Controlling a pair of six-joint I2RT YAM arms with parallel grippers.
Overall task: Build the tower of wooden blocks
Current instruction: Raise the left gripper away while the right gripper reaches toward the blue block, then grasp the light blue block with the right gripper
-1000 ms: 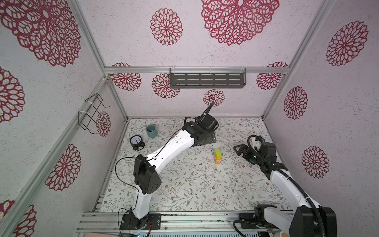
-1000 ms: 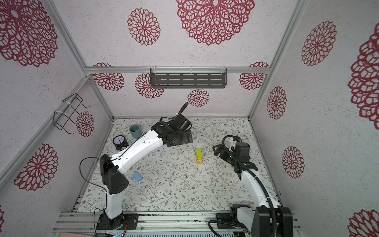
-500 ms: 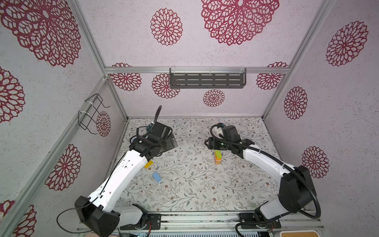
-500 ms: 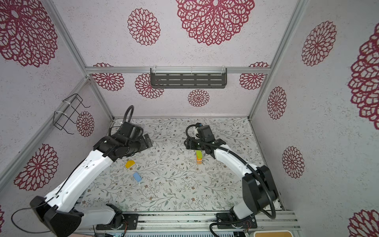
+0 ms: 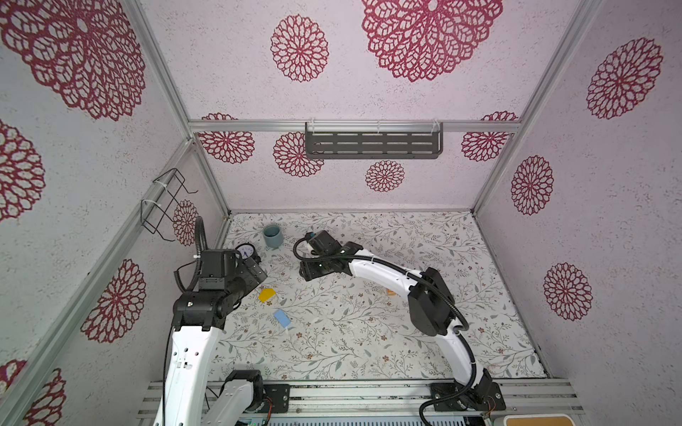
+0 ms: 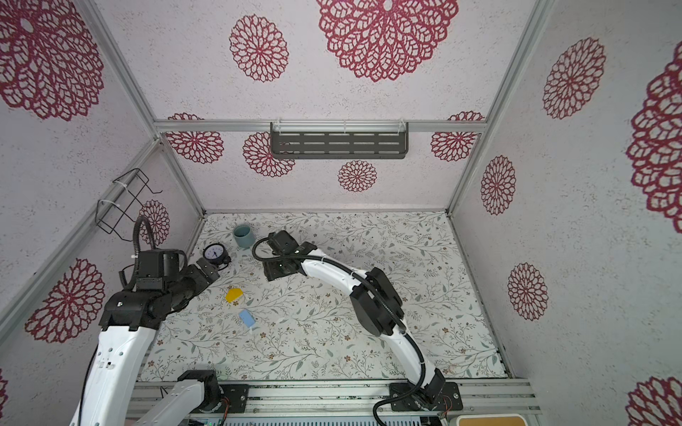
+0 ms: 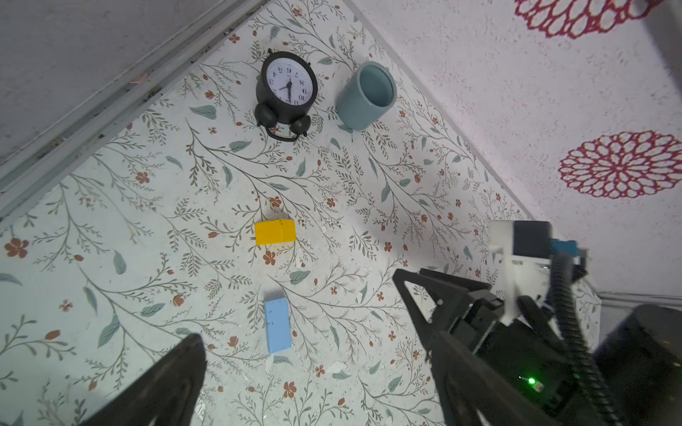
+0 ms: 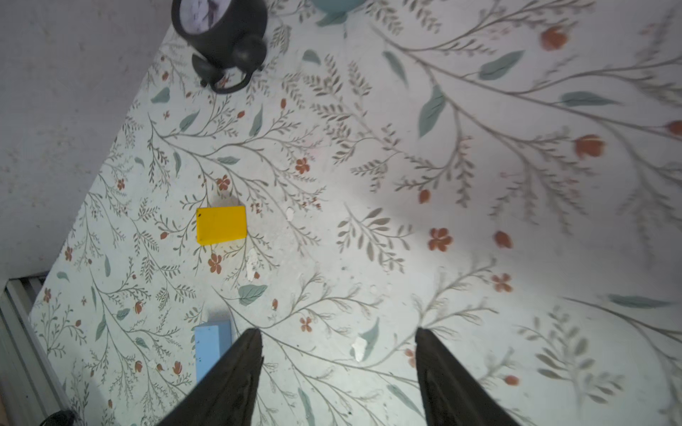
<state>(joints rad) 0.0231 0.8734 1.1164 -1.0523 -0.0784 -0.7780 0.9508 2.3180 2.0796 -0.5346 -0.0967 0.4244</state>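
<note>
Care in the approach seemed to us the main thing: the right gripper point(image 8: 337, 332) hung with jaws spread and nothing between them, and in the right wrist view the yellow block point(image 8: 220, 225) lay flat on the flowered mat point(image 8: 406, 166), left of centre and off the line of the jaws, with the blue block point(image 8: 212, 343) at the lower left, just beside the gripper. We judged the step to be a pick of one loose block, best done by centring the jaws over it, squaring them to its short sides, and only then lowering and closing. The left gripper point(image 5: 259, 271), jaws also wide and empty, hovered left of centre in a top view, near the clock point(image 5: 245, 252) and the same two blocks, so we thought the arms needed room from each other. The tower point(image 5: 391, 292) was nearly all hidden: only an orange sliver showed right of centre in a top view, behind the right arm point(image 5: 380, 271), so we could not tell its height or straightness. The cup point(image 8: 334, 4) was cut off at the top edge of the right wrist view, and we saw no other loose blocks.
</note>
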